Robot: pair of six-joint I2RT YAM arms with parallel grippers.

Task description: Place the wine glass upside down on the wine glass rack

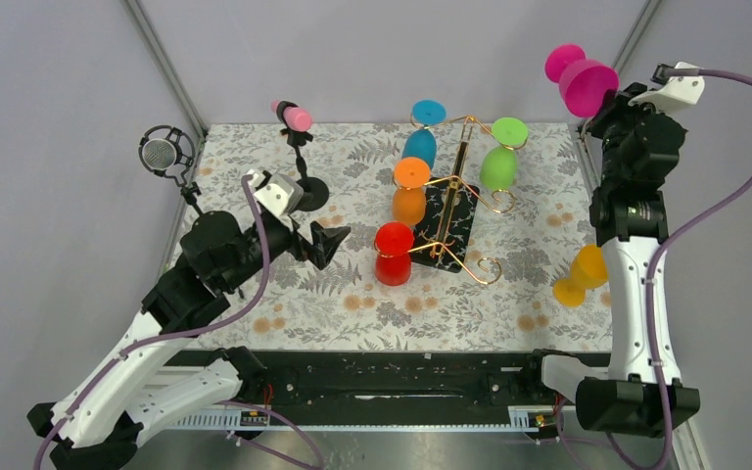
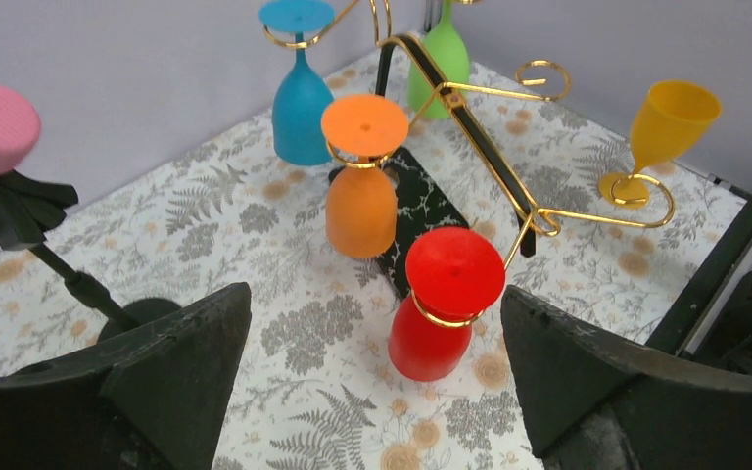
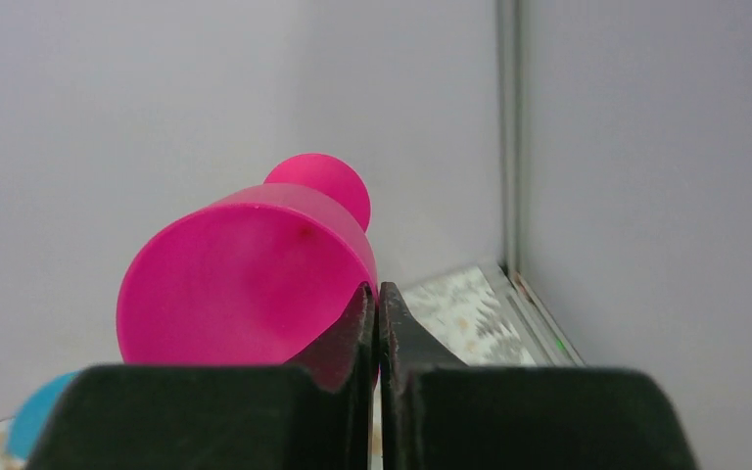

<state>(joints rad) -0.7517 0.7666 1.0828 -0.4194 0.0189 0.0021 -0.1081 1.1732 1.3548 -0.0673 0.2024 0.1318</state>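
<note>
Floral table (image 1: pixel 284 304) below; upper right, my right gripper (image 3: pixel 377 297) pinches the magenta wine glass (image 3: pixel 235 284) rim; left gripper (image 1: pixel 337 238) gapes wide.

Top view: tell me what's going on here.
The right arm has its jaws shut on the rim of a pink plastic wine glass, held high at the far right corner. Red, orange, blue and green glasses hang upside down on the gold wire rack. A yellow glass stands upright on the table. The left arm has open, empty jaws.
</note>
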